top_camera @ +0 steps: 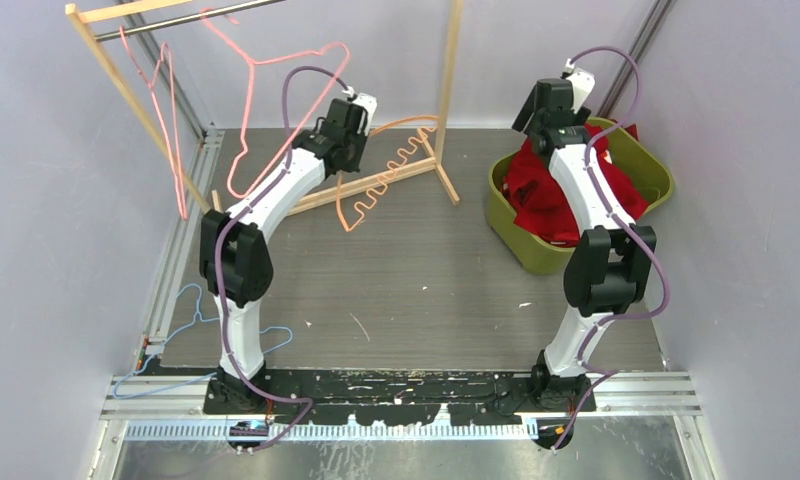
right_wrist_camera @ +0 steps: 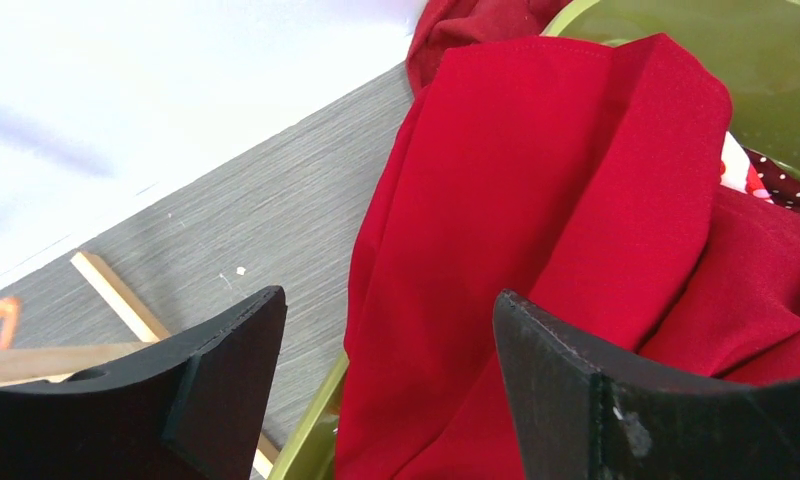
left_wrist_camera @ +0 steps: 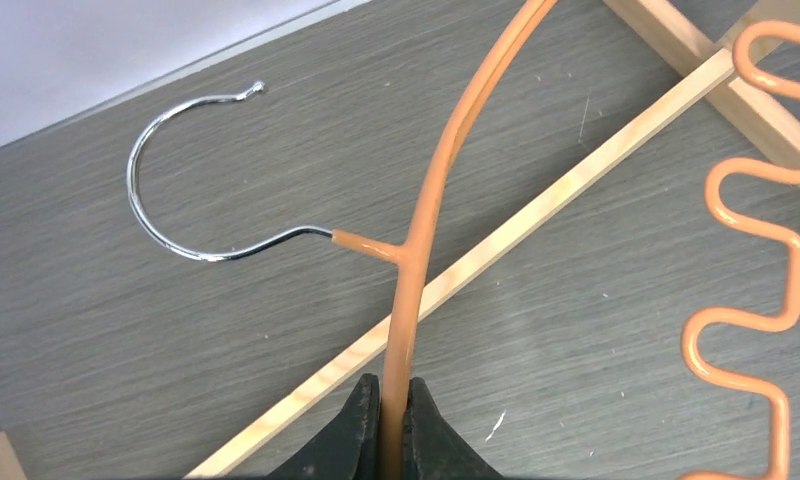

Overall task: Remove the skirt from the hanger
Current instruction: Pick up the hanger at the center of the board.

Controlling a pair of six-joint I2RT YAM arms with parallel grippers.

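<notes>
The red skirt point(top_camera: 536, 195) lies bunched in the olive-green bin point(top_camera: 646, 165) at the right, off any hanger; in the right wrist view it point(right_wrist_camera: 536, 200) fills about the right half of the frame. My right gripper point(top_camera: 548, 135) hangs just above it, open and empty point(right_wrist_camera: 386, 330), apart from the cloth. My left gripper point(top_camera: 359, 150) is shut on the bare orange hanger point(top_camera: 404, 122) at the back centre. In the left wrist view the jaws point(left_wrist_camera: 396, 410) clamp the hanger's orange arm point(left_wrist_camera: 421, 220) just below its metal hook point(left_wrist_camera: 176, 170). No cloth is on it.
A wooden clothes rack point(top_camera: 448, 70) stands at the back with pink wire hangers point(top_camera: 251, 100) on its rail; its base bar point(left_wrist_camera: 536, 210) runs under the orange hanger. A blue wire hanger point(top_camera: 191, 310) lies at the near left table edge. The bin's rim point(right_wrist_camera: 306, 440) shows under the right gripper.
</notes>
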